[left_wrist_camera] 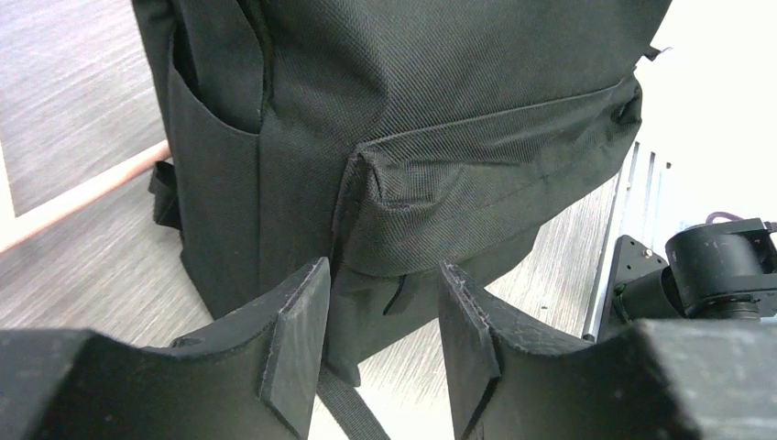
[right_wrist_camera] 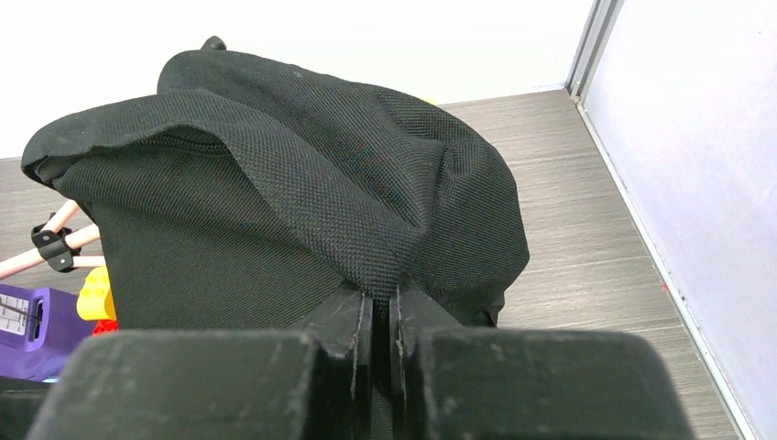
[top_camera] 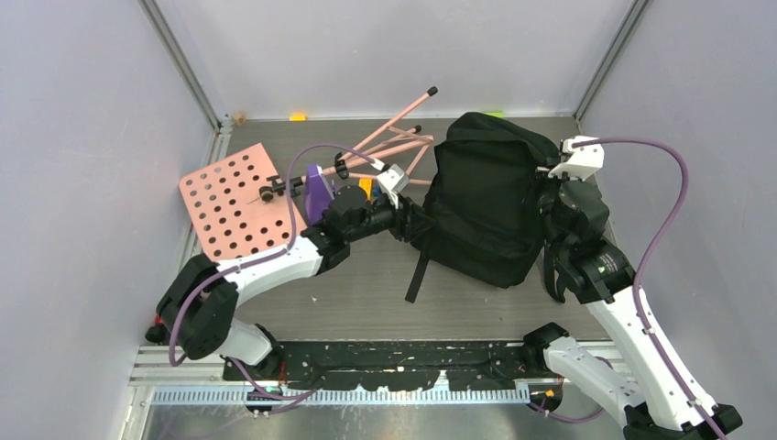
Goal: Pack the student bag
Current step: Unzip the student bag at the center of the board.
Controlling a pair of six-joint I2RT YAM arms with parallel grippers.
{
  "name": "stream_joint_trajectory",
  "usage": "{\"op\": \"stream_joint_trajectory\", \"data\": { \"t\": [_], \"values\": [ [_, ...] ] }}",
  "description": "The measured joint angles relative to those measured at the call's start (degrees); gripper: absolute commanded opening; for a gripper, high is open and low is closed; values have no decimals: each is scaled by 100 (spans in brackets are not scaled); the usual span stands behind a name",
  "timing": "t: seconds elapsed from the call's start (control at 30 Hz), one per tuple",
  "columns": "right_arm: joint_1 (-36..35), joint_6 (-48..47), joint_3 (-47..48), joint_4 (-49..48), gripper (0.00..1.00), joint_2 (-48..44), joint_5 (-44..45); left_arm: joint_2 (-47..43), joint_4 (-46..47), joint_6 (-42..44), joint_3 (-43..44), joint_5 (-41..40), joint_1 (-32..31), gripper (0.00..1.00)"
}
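Pinching fabric of the student bag [right_wrist_camera: 275, 183]: right gripper [right_wrist_camera: 380, 316]; left gripper [left_wrist_camera: 380, 339] parted, empty, beside it

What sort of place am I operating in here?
Probably a robot test cell, not a classroom: plain panel walls box in the table, holding staged props, a student bag and pink music stand.

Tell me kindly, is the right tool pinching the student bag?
Yes, the right tool is shut on a fold of the student bag.
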State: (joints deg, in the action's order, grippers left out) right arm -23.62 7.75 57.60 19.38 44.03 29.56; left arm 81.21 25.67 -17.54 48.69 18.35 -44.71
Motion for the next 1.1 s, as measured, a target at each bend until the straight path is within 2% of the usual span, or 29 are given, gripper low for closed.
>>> {"op": "stream_joint_trajectory", "data": {
  "t": [0.17,0.23,0.27,0.47,0.53,0.67,0.87,1.1],
  "values": [
    [0,-2,7,39,9,-4,35,313,203,-57,-35,-15,-188,55],
    [0,-4,26,92,21,-4,37,343,299,-72,-76,-109,-232,60],
    [0,0,39,114,30,-4,37,341,363,-94,-107,-151,-247,63],
    [13,-37,352,525,58,-190,181,310,527,-203,-221,-326,-254,76],
    [15,-20,433,669,63,-365,238,293,542,-275,-221,-350,-240,78],
    [24,33,496,1025,66,-796,315,291,658,-444,-208,-382,-203,79],
    [24,378,824,1635,66,-1071,57,415,938,-638,68,-369,-166,64],
    [35,1425,748,1934,61,-1294,-1436,608,1069,-756,122,-334,-90,61]
  ]
}}
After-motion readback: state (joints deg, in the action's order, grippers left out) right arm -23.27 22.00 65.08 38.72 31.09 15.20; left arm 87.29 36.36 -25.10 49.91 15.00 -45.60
